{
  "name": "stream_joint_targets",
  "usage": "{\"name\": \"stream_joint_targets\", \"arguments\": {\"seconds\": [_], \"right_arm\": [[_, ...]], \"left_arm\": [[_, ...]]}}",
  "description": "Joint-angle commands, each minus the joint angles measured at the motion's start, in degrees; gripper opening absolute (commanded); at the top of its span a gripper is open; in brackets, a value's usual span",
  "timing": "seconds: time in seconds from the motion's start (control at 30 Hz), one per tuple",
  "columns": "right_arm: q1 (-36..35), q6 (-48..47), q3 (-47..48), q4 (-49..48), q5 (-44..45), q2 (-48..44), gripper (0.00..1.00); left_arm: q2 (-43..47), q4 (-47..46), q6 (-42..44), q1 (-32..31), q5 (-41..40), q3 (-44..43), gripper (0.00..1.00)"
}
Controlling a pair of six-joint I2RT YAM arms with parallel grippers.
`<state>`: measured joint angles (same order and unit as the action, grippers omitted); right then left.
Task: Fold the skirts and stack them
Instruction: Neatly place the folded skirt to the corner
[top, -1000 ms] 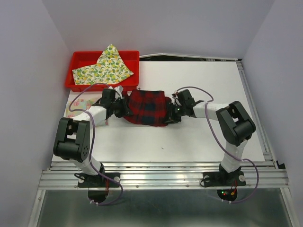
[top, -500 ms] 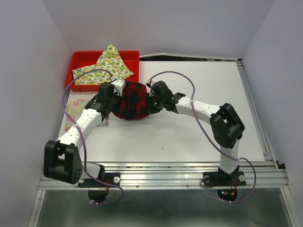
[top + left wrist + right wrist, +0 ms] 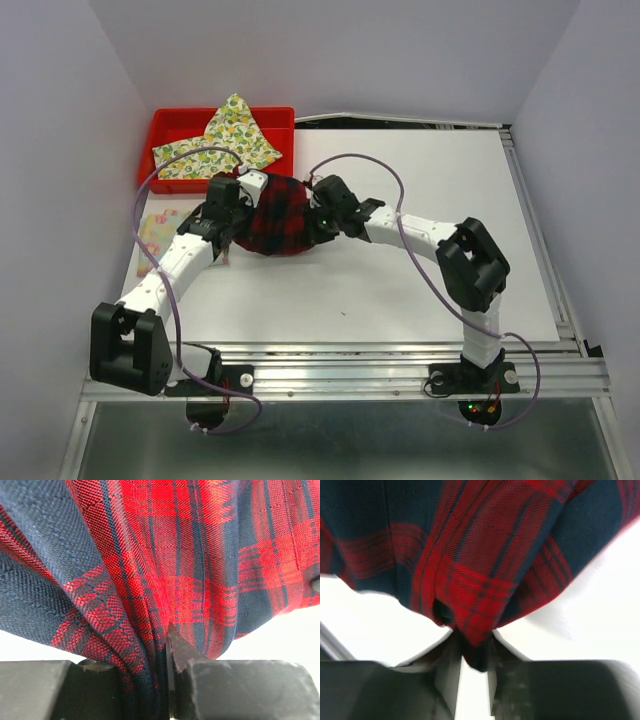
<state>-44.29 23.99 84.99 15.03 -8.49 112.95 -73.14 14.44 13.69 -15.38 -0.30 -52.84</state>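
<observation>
In the last second the plaid skirt (image 3: 280, 215) has travelled from the middle of the surface (image 3: 400, 300) toward 10 o'clock. It is now just in front of the tray (image 3: 170, 120), which sits at 11 o'clock. Before, it was stretched wide between the two claws. Now it is gathered into a shorter, rounder bundle, because the right arm has reached far across to the left while the left arm has stretched forward. In the last half second almost nothing more has moved.

The left claw (image 3: 240, 208) is clenched on the 9 o'clock side of the plaid skirt; in its wrist view the pleats run straight down between the fingers (image 3: 220, 685). The right claw (image 3: 315, 222) is at the 3 o'clock side. A fold is drawn in tight between its fingers (image 3: 497, 690), so I judge that it is grasping the plaid skirt too.

The lemon skirt (image 3: 225, 140) lies unfolded across the tray. The floral skirt (image 3: 155, 228) lies at 9 o'clock on the surface, partly under the left arm.

For the task, I think this means that the plaid skirt is being carried toward the floral skirt, perhaps to be stacked on it. It is not yet laid down, and the lemon skirt is not yet folded.
</observation>
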Motion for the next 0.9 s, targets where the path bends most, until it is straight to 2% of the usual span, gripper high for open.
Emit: {"name": "stream_joint_targets", "arguments": {"seconds": [0.0, 0.1, 0.13, 0.17, 0.27, 0.47, 0.7, 0.87], "right_arm": [[0.17, 2.37, -4.74, -1.05, -2.76, -1.49, 0.49], [2.01, 4.91, -7.28, -0.96, -3.02, -1.94, 0.65], [4.11, 5.71, -7.64, -0.88, -3.02, -1.85, 0.77], [5.35, 7.81, -7.73, -0.27, -3.28, -1.68, 0.78], [9.66, 11.33, -8.26, -0.08, -5.04, -0.71, 0.93], [11.07, 11.87, -4.58, -1.93, -10.05, 3.94, 0.96], [11.07, 14.07, -0.18, -5.53, -11.46, 13.60, 0.89], [10.02, 13.89, 2.37, -6.50, -12.16, 17.39, 0.89]], "left_arm": [[-1.38, -0.64, 1.95, -0.27, 3.63, 1.15, 0.00], [-2.09, -0.37, 2.13, -0.27, 4.69, 1.95, 0.00], [-2.61, -0.46, 2.30, -0.27, 4.78, 2.47, 0.00], [-2.97, -0.37, 2.39, -0.27, 5.04, 2.65, 0.00], [-4.55, -0.20, 2.92, -0.18, 5.22, 2.21, 0.00], [-9.20, 0.59, 3.45, -0.09, 7.24, 0.46, 0.00], [-15.44, 1.30, 3.45, 1.58, 9.78, -3.14, 0.00], [-20.10, 1.56, 3.18, 2.72, 11.37, -5.69, 0.00]]}}
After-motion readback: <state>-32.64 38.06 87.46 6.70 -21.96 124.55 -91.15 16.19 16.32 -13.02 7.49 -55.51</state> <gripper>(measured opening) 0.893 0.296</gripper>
